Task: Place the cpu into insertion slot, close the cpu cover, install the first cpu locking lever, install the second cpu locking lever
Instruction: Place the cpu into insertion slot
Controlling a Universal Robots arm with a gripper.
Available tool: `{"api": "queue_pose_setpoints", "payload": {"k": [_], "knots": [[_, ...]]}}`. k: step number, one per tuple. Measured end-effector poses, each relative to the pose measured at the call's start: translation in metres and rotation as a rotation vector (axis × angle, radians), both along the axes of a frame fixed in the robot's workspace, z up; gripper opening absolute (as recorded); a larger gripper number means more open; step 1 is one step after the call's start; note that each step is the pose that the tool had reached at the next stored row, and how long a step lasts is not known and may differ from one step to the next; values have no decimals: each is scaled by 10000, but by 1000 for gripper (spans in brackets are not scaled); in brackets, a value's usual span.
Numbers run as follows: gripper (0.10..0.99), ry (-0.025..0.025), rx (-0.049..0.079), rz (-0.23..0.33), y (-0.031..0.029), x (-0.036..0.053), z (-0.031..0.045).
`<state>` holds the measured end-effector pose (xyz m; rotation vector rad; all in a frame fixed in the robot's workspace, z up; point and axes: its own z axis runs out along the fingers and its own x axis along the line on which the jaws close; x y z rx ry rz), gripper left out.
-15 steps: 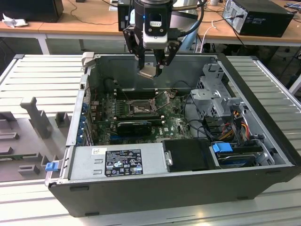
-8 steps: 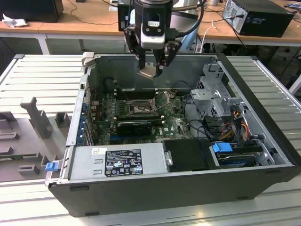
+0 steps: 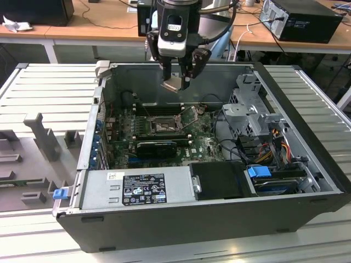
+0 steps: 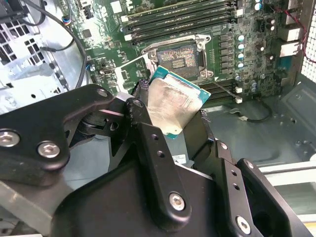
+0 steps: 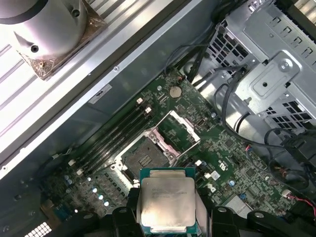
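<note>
My gripper [image 3: 175,83] hangs above the open computer case, shut on the cpu [image 3: 172,84], a small square chip with a silvery top. In the second wrist view the cpu [image 4: 175,103] [image 5: 167,200] sits tilted between the black fingers [image 4: 148,133], well above the board. Below it, on the green motherboard [image 3: 205,143], lies the insertion slot [image 3: 164,125] [image 4: 178,57] [image 5: 143,158], bare with its contacts showing. The cpu cover [image 5: 176,129] [image 3: 191,115] stands swung up beside the slot's edge.
The case's walls [image 3: 181,76] ring the board. A grey power supply [image 3: 137,189] fills the near side, and a metal drive cage [image 3: 249,109] with cables stands at the exterior view's right. Memory sticks [image 3: 158,107] lie behind the slot, a black card [image 3: 156,147] before it.
</note>
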<state>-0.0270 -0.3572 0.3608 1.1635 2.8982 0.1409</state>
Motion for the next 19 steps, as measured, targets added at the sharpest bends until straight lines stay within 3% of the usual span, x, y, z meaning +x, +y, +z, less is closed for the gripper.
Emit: {"api": "queue_pose_setpoints", "payload": {"k": [9,16,19], "knots": [[529,0,0,-485,0,0,-9],[529,0,-4,-601,0,0,-112],[529,0,-10,-745,0,0,-120]]}}
